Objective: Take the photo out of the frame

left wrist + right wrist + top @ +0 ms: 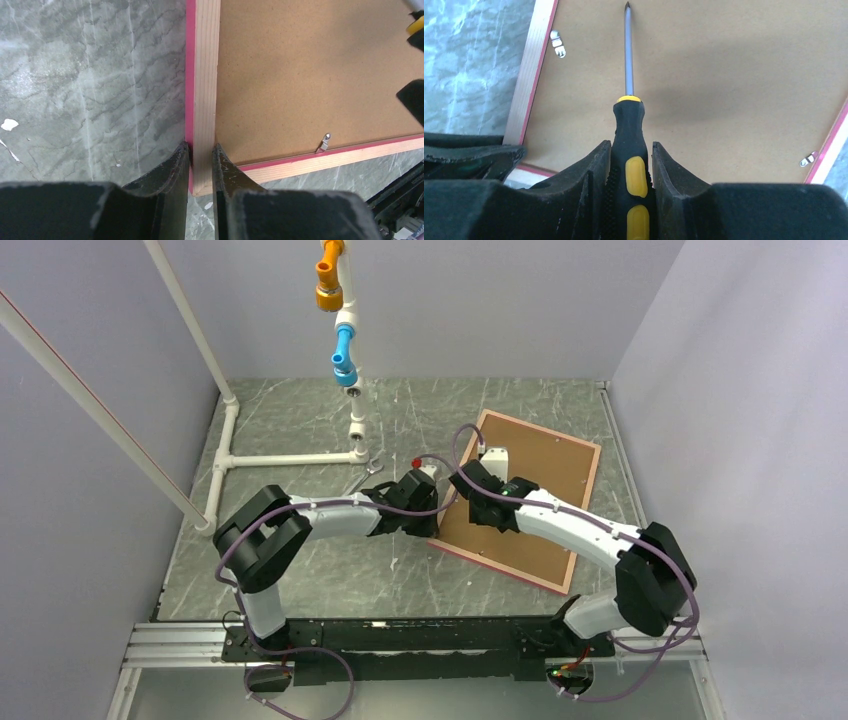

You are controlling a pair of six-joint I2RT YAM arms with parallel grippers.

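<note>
The pink-red frame [500, 568] lies face down on the table, its brown backing board [550, 480] facing up. The photo is hidden under the board. My left gripper [201, 160] is shut on the frame's wooden rail [205, 75] near a corner; from above it [425, 510] sits at the frame's left edge. My right gripper [631, 155] is shut on a black-and-yellow screwdriver [630, 130]. The shaft [628, 50] points out over the board. Small metal clips [557, 44] [324, 143] sit along the frame's inner edge.
A white pipe structure [290, 457] stands at the back left, with orange [330, 280] and blue [343, 350] fittings on its upright. A small metal wrench [368, 472] lies near its base. Grey walls enclose the marbled table [330, 570].
</note>
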